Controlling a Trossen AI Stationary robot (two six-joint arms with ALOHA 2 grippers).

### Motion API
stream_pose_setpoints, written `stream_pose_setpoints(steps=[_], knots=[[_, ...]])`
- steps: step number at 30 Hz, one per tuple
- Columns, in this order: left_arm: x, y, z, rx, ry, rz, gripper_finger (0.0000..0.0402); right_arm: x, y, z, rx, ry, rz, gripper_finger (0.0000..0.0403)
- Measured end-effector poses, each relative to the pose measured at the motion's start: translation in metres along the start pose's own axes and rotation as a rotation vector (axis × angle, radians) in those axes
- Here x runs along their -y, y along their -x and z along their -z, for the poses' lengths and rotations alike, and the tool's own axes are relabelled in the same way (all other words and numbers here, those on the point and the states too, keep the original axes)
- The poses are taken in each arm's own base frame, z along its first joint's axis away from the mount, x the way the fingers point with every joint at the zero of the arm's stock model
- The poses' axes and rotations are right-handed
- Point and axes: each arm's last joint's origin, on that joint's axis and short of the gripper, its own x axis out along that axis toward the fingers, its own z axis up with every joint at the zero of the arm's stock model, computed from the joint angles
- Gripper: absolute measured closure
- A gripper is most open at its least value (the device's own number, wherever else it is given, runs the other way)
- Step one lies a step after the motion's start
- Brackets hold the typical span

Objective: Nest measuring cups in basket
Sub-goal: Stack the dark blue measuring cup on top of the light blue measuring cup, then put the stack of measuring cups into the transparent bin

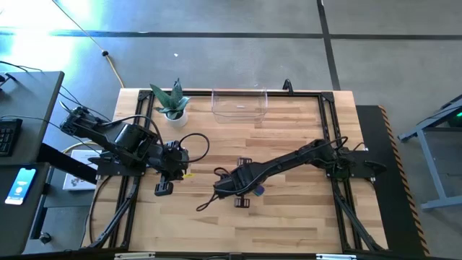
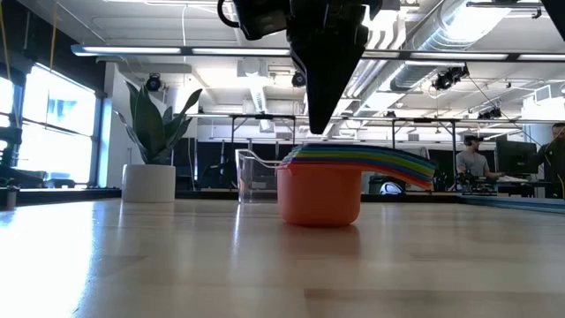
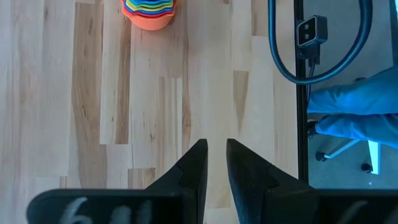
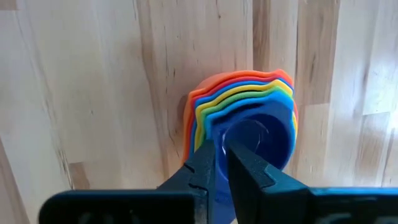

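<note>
Presently: nested cups (image 4: pixel 242 130), light, stiff, slick; right gripper (image 4: pixel 221 155) nearly closed above; grasp by rim or handles.

No text, label, brand or number is legible on anything (tabletop and room alike).

One nested stack of measuring cups (image 2: pixel 320 190), individual cup count unclear; one clear basket (image 1: pixel 239 105); one potted plant (image 1: pixel 172 103); two arms.
</note>
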Motion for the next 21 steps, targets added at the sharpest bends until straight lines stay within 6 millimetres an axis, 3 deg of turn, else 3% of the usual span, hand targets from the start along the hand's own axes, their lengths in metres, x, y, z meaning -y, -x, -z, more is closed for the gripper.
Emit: stream_pose_setpoints(steps=[5,10,21], knots=[[0.0,0.0,0.0,0.0,0.0,0.0,0.0353,0.0,0.0,0.0,-0.002,-0.019,0.001,0.0373],[0.0,0.0,0.0,0.0,0.0,0.0,0.0353,0.001,0.005,0.003,-0.038,-0.148,-0.012,0.0373],[0.002,0.0,0.001,0.002,-0.066,-0.004,0.0353,-0.002,0.084,0.01,0.122,-0.372,0.092,0.0373]])
